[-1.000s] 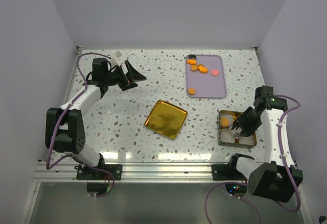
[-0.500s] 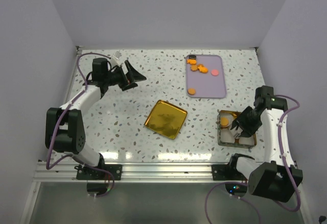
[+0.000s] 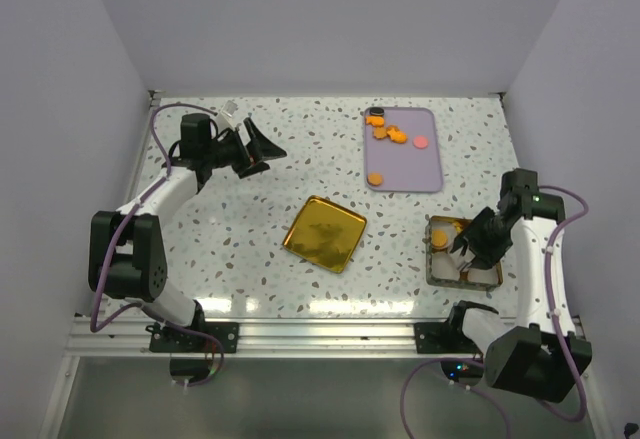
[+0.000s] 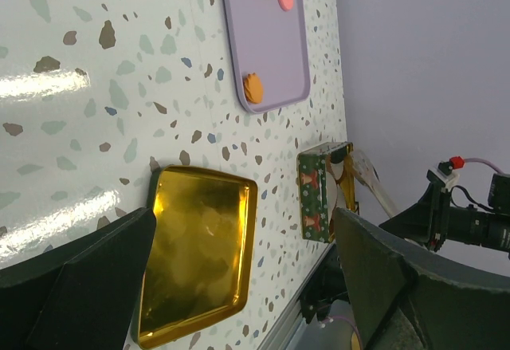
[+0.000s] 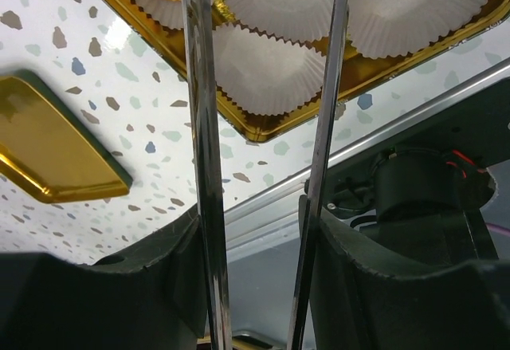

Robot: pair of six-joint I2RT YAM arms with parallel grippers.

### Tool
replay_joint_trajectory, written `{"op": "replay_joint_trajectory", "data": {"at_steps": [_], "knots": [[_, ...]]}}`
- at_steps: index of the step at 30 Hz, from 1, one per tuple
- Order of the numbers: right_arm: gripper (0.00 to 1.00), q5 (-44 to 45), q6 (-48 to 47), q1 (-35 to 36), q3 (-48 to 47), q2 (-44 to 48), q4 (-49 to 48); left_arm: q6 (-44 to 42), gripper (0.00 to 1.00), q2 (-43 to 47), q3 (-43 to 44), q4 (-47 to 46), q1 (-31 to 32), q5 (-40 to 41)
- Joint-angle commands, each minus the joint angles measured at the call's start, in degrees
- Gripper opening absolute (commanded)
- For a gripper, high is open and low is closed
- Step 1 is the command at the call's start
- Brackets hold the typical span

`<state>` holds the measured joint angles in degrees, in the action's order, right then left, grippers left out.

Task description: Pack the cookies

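Several cookies lie on the purple tray (image 3: 405, 164) at the back: orange ones (image 3: 397, 138), a pink one (image 3: 421, 142) and a black one (image 3: 378, 111). One orange cookie (image 3: 440, 241) sits in a white paper cup inside the gold tin (image 3: 432, 259) at the near right. My right gripper (image 3: 463, 251) hovers over that tin. Its thin blades (image 5: 199, 87) stand apart with nothing between them, above empty paper cups (image 5: 267, 71). My left gripper (image 3: 262, 147) hangs wide open at the back left, far from the cookies, holding nothing.
The square gold lid (image 3: 324, 233) lies upside down mid-table, between the arms. The left wrist view shows the lid (image 4: 199, 254), the tin's green patterned side (image 4: 317, 194) and the tray (image 4: 263, 47). The table's metal front rail (image 5: 263, 198) runs just in front of the tin.
The right gripper's blades have spread a little wider above the tin and the arm has shifted slightly. The left arm has not moved.
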<state>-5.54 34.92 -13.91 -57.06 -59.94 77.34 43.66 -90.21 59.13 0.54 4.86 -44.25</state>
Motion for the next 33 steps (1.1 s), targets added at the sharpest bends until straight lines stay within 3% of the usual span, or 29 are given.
{"op": "replay_joint_trajectory", "data": {"at_steps": [1, 15, 25, 33], "knots": [[0.47, -1.6, -0.7, -0.2, -4.4, -0.1, 3.0, -1.3, 0.99, 0.0, 0.8, -2.6, -0.6, -0.6], [0.43, -7.4, 0.2, 0.5, -16.6, -10.4, -4.2, -1.1, 0.99, 0.0, 1.9, -1.8, -0.6, 0.0], [0.45, -4.3, 3.5, 18.2, -29.7, -26.7, -8.7, -2.3, 0.99, 0.5, 3.3, 1.7, -0.7, 1.5], [0.48, -6.5, 2.4, 25.2, -35.0, -38.0, -10.6, -3.1, 1.0, 2.4, 3.2, 3.4, -1.3, 2.5]]}}
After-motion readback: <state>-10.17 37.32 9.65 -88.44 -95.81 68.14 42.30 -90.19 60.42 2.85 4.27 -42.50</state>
